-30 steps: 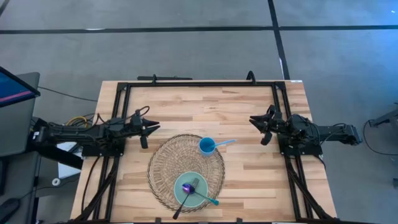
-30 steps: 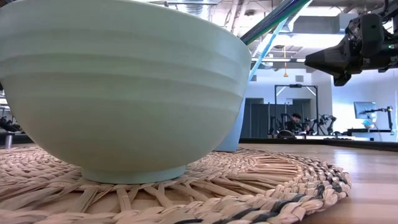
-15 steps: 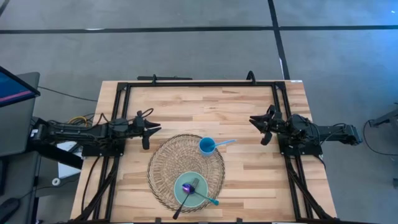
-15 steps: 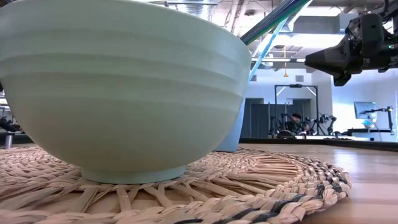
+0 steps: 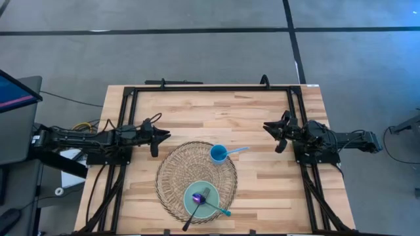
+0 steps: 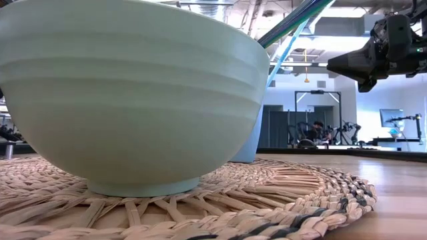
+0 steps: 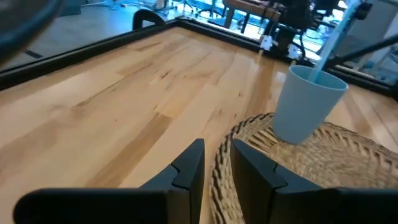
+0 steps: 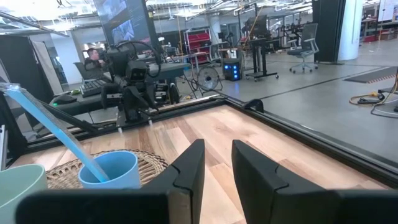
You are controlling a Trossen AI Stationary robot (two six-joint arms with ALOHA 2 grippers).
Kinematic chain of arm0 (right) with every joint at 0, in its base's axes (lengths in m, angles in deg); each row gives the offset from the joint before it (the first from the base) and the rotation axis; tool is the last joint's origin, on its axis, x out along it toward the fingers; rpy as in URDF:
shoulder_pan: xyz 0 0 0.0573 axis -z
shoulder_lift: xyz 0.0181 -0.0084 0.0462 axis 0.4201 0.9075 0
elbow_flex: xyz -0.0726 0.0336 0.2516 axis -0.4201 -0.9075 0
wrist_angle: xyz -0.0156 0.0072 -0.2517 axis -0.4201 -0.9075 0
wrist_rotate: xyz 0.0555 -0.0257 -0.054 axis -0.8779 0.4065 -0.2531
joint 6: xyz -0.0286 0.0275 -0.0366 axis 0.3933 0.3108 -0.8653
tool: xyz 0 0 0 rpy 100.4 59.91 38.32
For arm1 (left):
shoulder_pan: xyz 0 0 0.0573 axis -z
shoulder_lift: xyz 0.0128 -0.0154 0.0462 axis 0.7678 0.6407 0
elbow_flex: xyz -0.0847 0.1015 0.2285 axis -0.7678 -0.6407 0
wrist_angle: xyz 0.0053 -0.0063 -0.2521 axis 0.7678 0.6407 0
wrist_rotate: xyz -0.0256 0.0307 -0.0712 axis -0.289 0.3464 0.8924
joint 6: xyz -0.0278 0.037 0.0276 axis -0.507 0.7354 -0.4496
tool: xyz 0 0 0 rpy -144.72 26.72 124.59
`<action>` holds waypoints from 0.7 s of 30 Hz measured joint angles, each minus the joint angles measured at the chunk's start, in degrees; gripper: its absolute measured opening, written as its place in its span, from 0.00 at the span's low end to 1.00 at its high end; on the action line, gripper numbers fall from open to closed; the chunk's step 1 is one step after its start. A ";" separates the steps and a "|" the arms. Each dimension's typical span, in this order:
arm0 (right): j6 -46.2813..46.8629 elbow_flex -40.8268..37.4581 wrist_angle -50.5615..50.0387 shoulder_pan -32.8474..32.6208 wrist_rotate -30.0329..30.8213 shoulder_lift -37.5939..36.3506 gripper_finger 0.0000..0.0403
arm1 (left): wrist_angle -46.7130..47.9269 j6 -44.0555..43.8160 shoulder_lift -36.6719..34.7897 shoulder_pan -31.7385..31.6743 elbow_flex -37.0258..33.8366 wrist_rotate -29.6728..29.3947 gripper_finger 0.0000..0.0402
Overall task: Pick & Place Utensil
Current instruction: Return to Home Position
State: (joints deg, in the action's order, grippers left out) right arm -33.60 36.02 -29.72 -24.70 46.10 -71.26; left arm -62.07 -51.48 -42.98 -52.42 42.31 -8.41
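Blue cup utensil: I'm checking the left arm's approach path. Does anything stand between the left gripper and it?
Nothing visible does. The left gripper hovers beside the woven mat, and only bare table and mat edge separate it from the light-blue utensil in the blue cup.

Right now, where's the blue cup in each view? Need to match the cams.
High view: blue cup sits near centre, on the far edge of the woven mat.
Low view: only a sliver of the cup shows, just right of the pale green bowl.
Left wrist view: cup is upper right, on the mat edge.
Right wrist view: cup is lower left.
Shared landmark: the woven mat under the cup.
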 joint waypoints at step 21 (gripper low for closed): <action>-0.04 0.00 0.00 0.00 0.00 0.02 0.19 | 13.81 8.49 -10.14 -0.20 1.66 10.23 0.19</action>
State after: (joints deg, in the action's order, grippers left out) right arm -33.65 36.02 -29.72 -24.70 46.10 -71.24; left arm -48.26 -42.99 -53.12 -52.62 43.97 1.82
